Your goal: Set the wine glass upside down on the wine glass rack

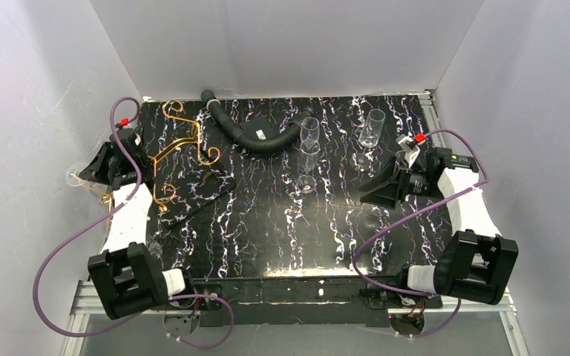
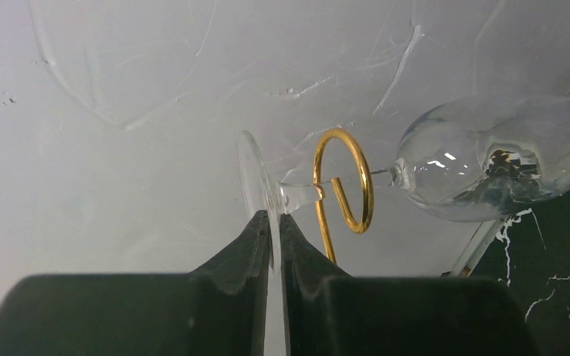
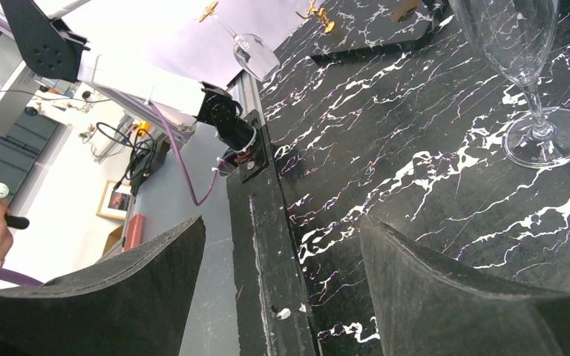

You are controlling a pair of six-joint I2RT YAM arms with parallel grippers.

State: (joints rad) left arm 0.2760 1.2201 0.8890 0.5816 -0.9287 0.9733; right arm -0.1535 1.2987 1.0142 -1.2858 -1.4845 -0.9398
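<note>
My left gripper (image 2: 273, 219) is shut on the edge of the clear wine glass's foot (image 2: 256, 178). The wine glass hangs roughly upside down beyond the table's left edge. Its stem passes through a curled gold loop (image 2: 369, 185) of the wine glass rack, and its bowl (image 2: 497, 159) is on the far side of that loop. From above, the glass foot (image 1: 74, 178) shows at the left gripper (image 1: 87, 176), left of the rack (image 1: 182, 141). My right gripper (image 1: 369, 198) stands open and holds nothing, its fingers (image 3: 126, 297) wide apart over the marbled table.
Three other clear glasses (image 1: 306, 167) (image 1: 309, 132) (image 1: 372, 127) stand upright at mid and back right. A black corrugated hose (image 1: 256, 136) lies at the back. The rack's black base plate (image 1: 197, 191) sits on the left. One upright glass (image 3: 538, 81) is near the right gripper.
</note>
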